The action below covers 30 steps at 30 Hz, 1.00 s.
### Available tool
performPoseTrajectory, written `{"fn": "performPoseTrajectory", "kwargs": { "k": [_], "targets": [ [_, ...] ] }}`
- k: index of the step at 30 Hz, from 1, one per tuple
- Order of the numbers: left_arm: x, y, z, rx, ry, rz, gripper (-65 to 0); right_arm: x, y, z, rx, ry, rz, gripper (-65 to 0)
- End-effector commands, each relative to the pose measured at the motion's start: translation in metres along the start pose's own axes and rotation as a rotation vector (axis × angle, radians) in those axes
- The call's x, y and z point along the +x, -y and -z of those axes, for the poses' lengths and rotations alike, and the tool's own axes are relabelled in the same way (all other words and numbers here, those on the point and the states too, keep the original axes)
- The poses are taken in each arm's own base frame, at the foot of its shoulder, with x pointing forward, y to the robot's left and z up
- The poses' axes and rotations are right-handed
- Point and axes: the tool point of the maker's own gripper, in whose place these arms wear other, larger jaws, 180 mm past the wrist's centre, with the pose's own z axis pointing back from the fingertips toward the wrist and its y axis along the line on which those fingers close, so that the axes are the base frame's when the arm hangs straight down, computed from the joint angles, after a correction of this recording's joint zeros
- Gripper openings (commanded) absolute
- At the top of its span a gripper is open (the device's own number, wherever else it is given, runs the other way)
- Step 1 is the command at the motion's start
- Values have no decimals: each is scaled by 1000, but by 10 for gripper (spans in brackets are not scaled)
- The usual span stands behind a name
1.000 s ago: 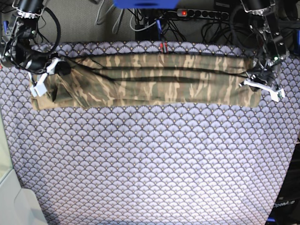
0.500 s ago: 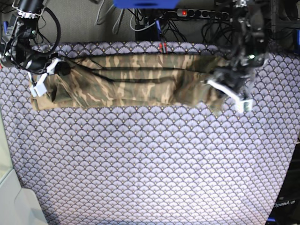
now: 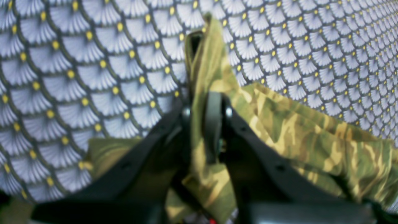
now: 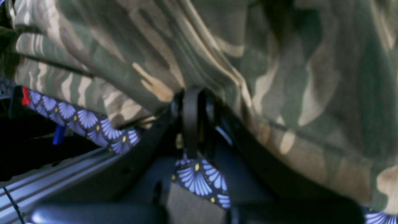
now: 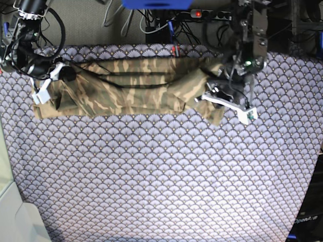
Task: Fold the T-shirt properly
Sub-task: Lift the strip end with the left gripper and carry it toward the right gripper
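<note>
Left fingers (image 5: 222,101) carried inward, clamped on T-shirt (image 5: 131,88) end, right fingers (image 5: 48,83) closed at other end

Both your wrist views are mostly clear. The left gripper (image 3: 202,124) covers the T-shirt (image 3: 311,140) fold it pinches, and its jaws show in mid-frame. The right gripper (image 4: 192,121) sits over cloth; you can't tell whether it grips fabric.
</note>
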Motion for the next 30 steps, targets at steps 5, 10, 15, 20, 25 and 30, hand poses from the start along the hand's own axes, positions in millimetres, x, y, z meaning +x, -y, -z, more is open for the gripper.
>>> {"fn": "performPoseTrajectory", "kwargs": {
  "k": [5, 10, 15, 20, 25, 30],
  "targets": [
    [-7, 25, -4, -29, -9, -22, -646, -4, 8, -4, -37, -33, -13, -627],
    [-12, 61, -5, -101, -22, 19, -646, -4, 8, -4, -37, -33, -13, -627],
    [-15, 94, -8, -165, -25, 59, -646, -4, 8, -4, -37, -33, -13, -627],
    [-38, 134, -16, -263, -65, 167, -645, -5, 8, -4, -37, -34, -12, -627],
    [-60, 161, -27, -341, -90, 249, -645, -5, 8, -4, -37, -34, -12, -627],
    [-50, 169, -30, -364, -27, 225, -646, -5, 8, -3, -36, -34, -11, -627]
  ]
}}
